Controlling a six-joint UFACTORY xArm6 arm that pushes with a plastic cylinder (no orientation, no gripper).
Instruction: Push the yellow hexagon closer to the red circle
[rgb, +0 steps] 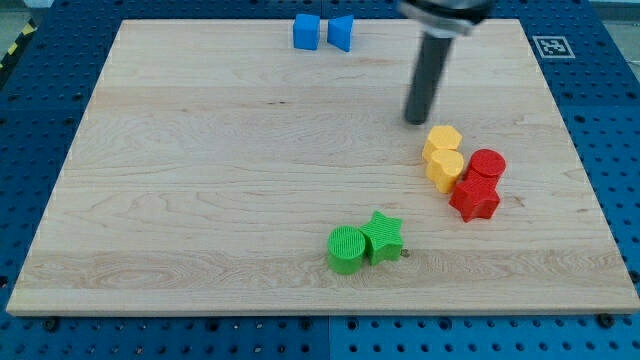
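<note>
Yellow hexagon (442, 140) at the desk's (200, 200) three o'clock side, second yellow block (445, 168) touching at its six, red circle (487, 164) near at four, red star (474, 198) below, my tip (415, 121) just at the hexagon's eleven, I carry no claw, only this rod.

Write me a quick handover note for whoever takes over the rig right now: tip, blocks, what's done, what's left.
My tip is moving fast just over the board, just up and to the view's left of the yellow hexagon, not touching it.
The yellow hexagon sits against a second yellow block; the red circle is to the view's lower right, a small gap away, with a red star below it.
Done: hexagon is near the circle already.
Left: a short push toward the view's lower right to close the gap.
</note>
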